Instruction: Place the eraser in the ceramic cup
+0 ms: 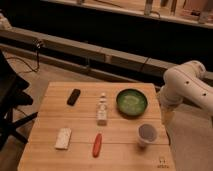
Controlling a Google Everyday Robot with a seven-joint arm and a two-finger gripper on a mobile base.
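The eraser (73,96) is a small black oblong lying on the wooden table (50,120) at the far left. The ceramic cup (147,134) is white, stands upright near the table's right front, and looks empty. My white arm (182,85) reaches in from the right and bends down beside the table's right edge. The gripper (166,119) hangs at its end, next to the table edge, just right of and above the cup and far from the eraser.
A green bowl (132,102) sits behind the cup. A small white bottle (102,110) lies mid-table. A red pepper-like object (97,145) and a white sponge-like block (63,138) lie at the front. A dark chair (10,95) stands to the left.
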